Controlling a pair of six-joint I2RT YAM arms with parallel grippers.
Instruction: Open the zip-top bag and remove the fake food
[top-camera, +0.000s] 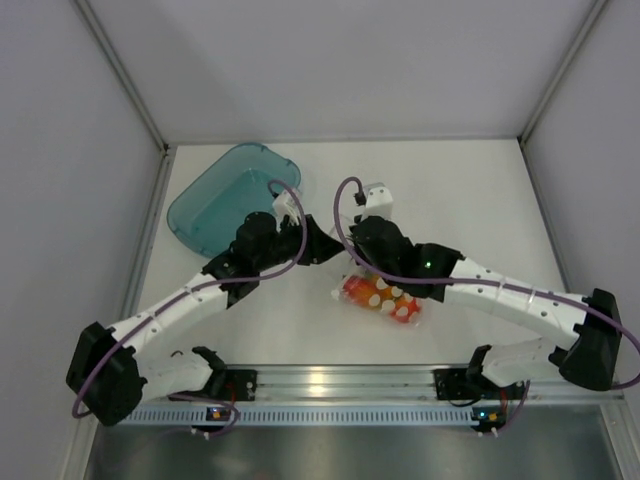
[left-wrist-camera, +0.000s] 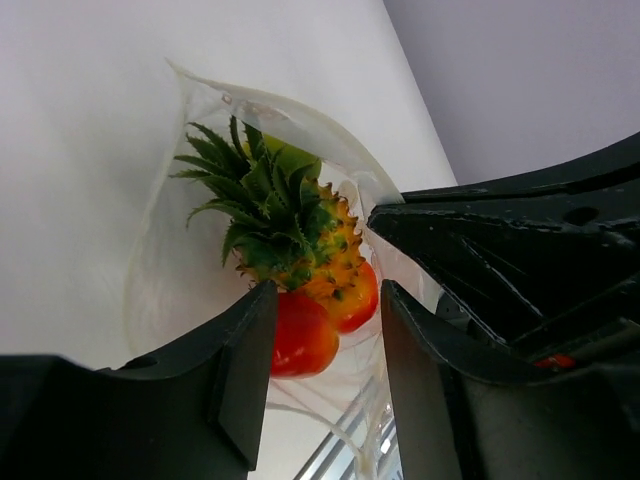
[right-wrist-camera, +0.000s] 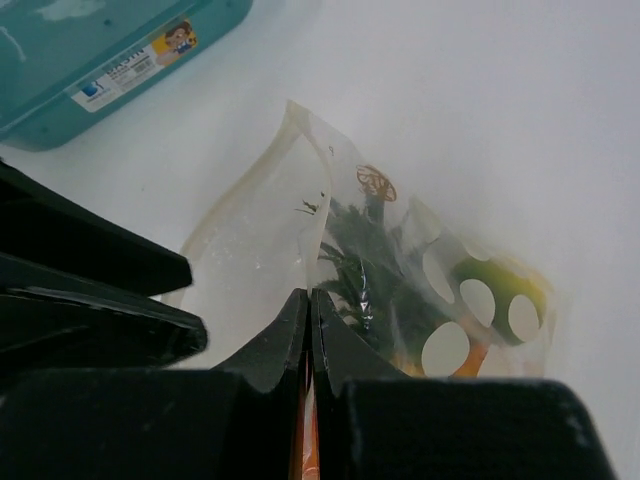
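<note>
Zip-top bag (top-camera: 388, 298) hangs from our right gripper over the white bench (top-camera: 460, 180), between our two arms and a little right of the middle, well apart from the teal tray (top-camera: 225, 195) at the far left. We see the fake food (top-camera: 380, 292) inside it as an orange and red cluster through the clear film. Our right fingers (right-wrist-camera: 275, 350) are pressed together with no gap. The edge of the film runs in between their tips, so they are clamped on the bag at its left end. In the right wrist view the film spreads away from those tips, with dark green leaves behind it and a yellow-green piece behind white round spots on the plastic. Our left fingers (left-wrist-camera: 245, 370) stand apart with a clear gap and grip nothing that we can make out; whether they touch the film we cannot tell. Through that gap we look at the bag's contents: the pineapple (left-wrist-camera: 325, 265), orange with green leaves, lies against a red fruit (left-wrist-camera: 300, 340), and a second red piece sits just beside it on the right. The black body of the right arm fills the right side of that view, its tip meeting the film
</note>
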